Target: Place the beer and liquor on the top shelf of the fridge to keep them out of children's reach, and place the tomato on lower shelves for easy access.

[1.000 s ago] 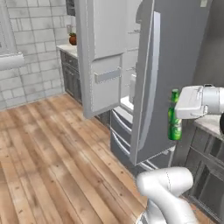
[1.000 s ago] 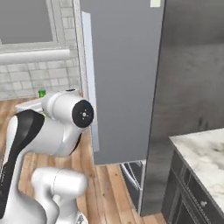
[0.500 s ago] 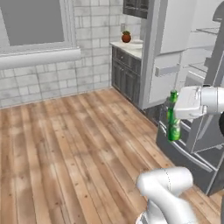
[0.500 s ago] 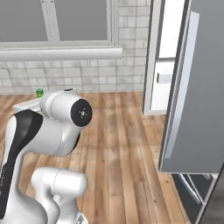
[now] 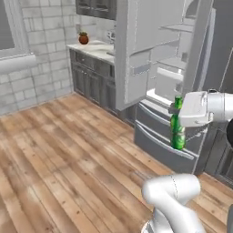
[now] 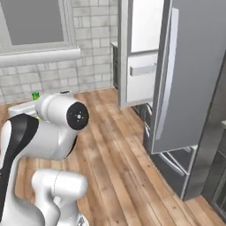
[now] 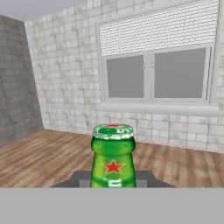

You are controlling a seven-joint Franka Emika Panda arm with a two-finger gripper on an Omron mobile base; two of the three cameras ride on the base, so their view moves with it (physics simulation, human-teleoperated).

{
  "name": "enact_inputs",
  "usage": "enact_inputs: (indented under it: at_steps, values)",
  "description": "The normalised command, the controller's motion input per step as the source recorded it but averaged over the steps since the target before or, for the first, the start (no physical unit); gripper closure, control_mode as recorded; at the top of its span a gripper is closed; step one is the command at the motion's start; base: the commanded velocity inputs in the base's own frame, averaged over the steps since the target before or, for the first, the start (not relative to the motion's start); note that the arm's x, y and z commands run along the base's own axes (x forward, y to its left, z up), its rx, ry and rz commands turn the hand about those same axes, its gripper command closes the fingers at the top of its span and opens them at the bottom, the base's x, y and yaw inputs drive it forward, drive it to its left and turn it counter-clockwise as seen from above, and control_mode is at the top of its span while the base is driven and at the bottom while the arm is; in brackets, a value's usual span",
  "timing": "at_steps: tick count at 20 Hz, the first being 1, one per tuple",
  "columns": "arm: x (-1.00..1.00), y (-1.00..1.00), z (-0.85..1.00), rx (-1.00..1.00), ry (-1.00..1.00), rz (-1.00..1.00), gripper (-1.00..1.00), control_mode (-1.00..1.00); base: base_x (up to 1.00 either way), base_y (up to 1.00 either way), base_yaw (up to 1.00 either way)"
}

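Beer (image 5: pixel 177 123): slim green bottle, held by the gripper (image 5: pixel 180 113), fingers clamped on its upper body. It hangs well away from the fridge (image 5: pixel 169 86), level with the lower drawers and well below the top shelf (image 5: pixel 178 28). Long axis vertical; the capped neck (image 7: pixel 113 131) points up, base down, seemingly without tilt.

Fridge: door (image 6: pixel 187 75) swung open, pale shelves exposed; the beer is held out away from it, over the open floor.

Hazards, judged: the bottle must rise a long way, so it could strike a shelf edge or the open door. A grip high on smooth glass could let it slip or swing. A tall bottle under a low ceiling may catch its cap.
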Motion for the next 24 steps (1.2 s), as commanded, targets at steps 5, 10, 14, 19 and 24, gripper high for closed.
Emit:
enact_inputs:
  at_steps: [5,10,14,19,24]
  values:
    - [0.0,0.0,0.0,0.0,0.0,0.0,1.0,1.0,0.31,0.46,-0.75]
    - [0.0,0.0,0.0,0.0,0.0,0.0,1.0,1.0,0.44,0.71,-0.61]
    - [0.0,0.0,0.0,0.0,0.0,0.0,1.0,1.0,0.38,0.82,-0.47]
    - [0.0,0.0,0.0,0.0,0.0,0.0,1.0,1.0,0.32,0.73,-0.39]
    - [0.0,0.0,0.0,0.0,0.0,0.0,1.0,1.0,0.38,0.54,-0.34]
